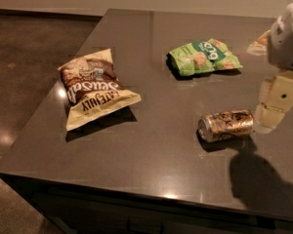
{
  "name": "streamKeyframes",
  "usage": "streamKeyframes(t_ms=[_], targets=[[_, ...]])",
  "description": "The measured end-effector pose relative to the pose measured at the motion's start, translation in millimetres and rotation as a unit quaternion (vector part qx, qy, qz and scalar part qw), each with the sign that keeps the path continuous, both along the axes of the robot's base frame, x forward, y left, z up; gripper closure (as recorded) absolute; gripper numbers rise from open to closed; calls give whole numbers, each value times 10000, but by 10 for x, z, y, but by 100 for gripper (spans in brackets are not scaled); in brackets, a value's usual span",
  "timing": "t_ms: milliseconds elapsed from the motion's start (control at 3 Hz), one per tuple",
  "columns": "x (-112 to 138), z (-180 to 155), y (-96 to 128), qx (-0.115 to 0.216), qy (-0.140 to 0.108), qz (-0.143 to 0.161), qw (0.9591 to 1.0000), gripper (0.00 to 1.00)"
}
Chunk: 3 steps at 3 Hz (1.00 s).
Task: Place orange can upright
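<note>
Can: the can (226, 126) lies on its side on the bench (156, 165), right of the middle and toward the front edge. Its long axis runs roughly left to right, and its silver end faces left.
Gripper: the cream gripper (269, 115) hangs at the right edge of the view, well above the bench. In the view its tip is just beside the can's right end, and whether the two touch cannot be told. It is not around the can.
Jaws: wide apart.
Arm: the white arm (288, 38) comes down from the upper right corner above the gripper.
Brown bag: a brown and cream snack bag (95, 87) lies flat on the left part of the bench, well apart from the can.
Green bag: a green snack bag (204, 56) lies farther back, behind the can and apart from it.
Shadow: a dark shadow (259, 179) falls on the bench in front of the gripper.
</note>
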State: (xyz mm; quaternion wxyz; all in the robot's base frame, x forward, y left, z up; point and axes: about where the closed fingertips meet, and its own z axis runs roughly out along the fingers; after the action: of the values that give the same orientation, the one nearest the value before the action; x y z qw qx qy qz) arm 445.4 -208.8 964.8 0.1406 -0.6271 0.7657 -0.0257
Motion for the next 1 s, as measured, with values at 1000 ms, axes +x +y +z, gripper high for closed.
streamKeyframes(t_ms=[1000], targets=[[111, -690, 122, -184, 487, 971, 9939, 0]])
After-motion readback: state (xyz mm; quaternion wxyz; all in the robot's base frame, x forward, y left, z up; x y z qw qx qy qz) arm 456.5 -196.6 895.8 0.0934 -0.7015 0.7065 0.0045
